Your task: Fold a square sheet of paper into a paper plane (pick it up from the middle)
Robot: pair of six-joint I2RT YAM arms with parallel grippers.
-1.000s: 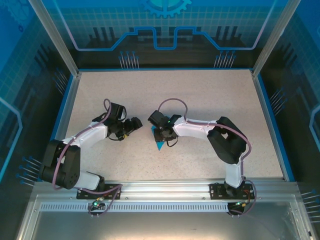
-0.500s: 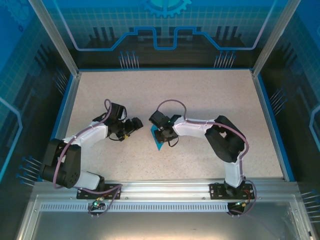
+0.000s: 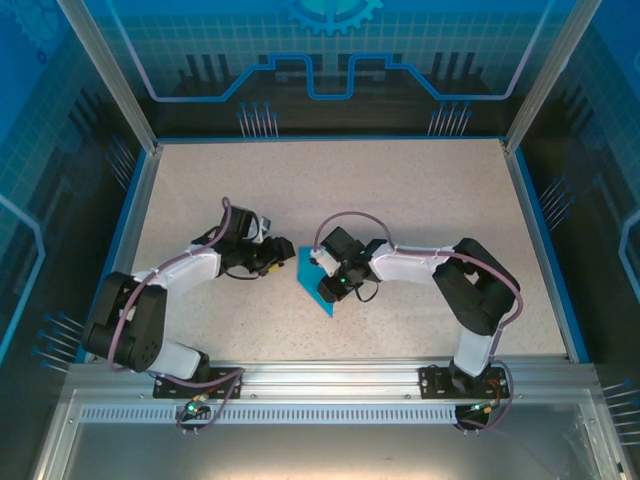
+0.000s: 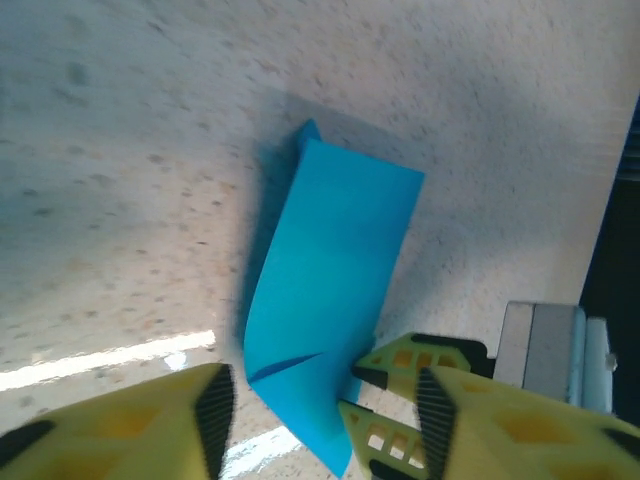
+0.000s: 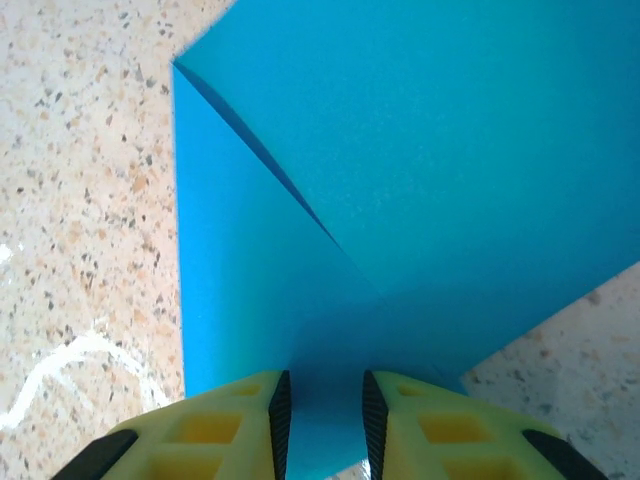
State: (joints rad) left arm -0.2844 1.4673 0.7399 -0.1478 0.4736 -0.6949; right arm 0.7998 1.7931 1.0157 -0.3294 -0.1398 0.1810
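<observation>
The square sheet of paper [image 3: 310,279] is teal-blue and folded over along a slanting crease. It stands curled up off the table between the two grippers. My right gripper [image 3: 331,288] is partly open at its right edge. In the right wrist view the paper [image 5: 400,180] fills the narrow gap between that gripper's [image 5: 322,420] pads. My left gripper [image 3: 284,262] is just left of the sheet and open. In the left wrist view the lower corner of the paper [image 4: 335,260] reaches in between the left gripper's [image 4: 325,410] spread fingers without touching either pad, and the right gripper's fingertips [image 4: 400,362] are apart at the sheet's edge.
The speckled beige table [image 3: 400,190] has a blue raised rim [image 3: 135,220] on three sides. An aluminium rail [image 3: 330,380] with both arm bases runs along the near edge. Both arms are bent low over the table's middle.
My right gripper has shifted a little with the paper, and more of the sheet now shows at its left. My left gripper has moved right, up to the sheet, and its jaws have narrowed.
</observation>
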